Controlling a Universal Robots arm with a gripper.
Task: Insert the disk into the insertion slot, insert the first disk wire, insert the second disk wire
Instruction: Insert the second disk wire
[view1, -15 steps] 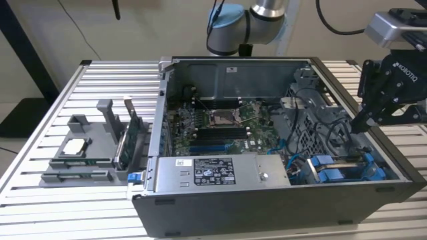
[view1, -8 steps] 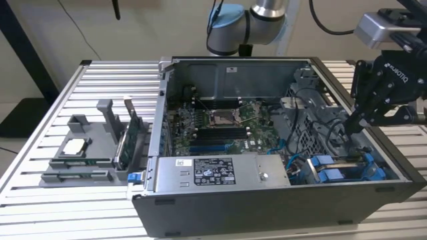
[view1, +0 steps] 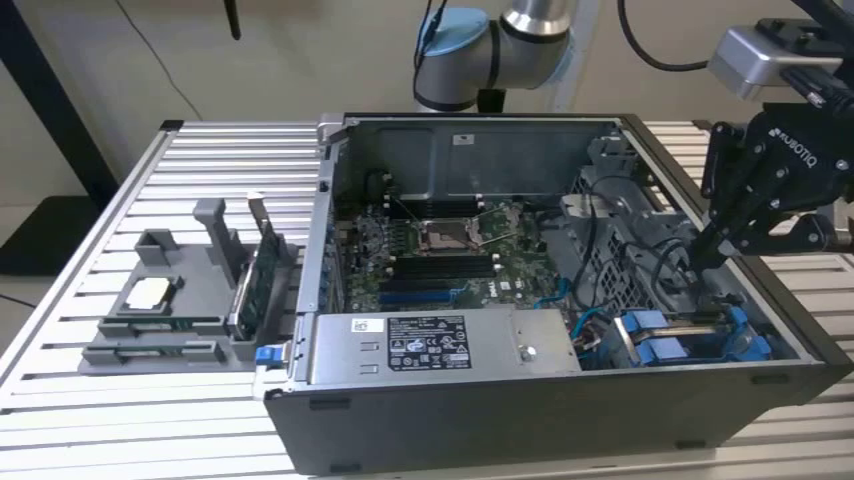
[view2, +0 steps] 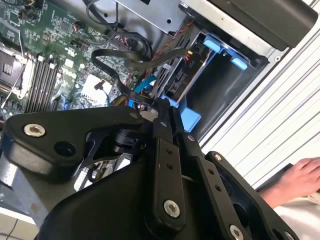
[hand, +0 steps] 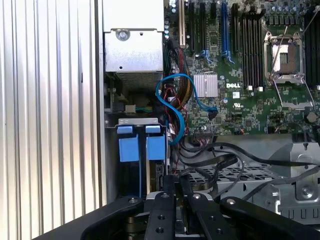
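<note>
End effector (view2: 162, 107) fingers together, prob. pinching black cable (view2: 107, 55). Disk (view2: 180, 80) already seated in insertion slot (view2: 225, 85), just beyond tips, long axis running away from them.

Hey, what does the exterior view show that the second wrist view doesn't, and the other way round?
Exterior view's own: the grey parts holder on the slatted table at the exterior view's left, and the arm's upper joints behind the case.
Second wrist view's own: a person's hand at the edge, outside the case.
Shared: the gripper low inside the case, the green motherboard and the blue drive carriers.
</note>
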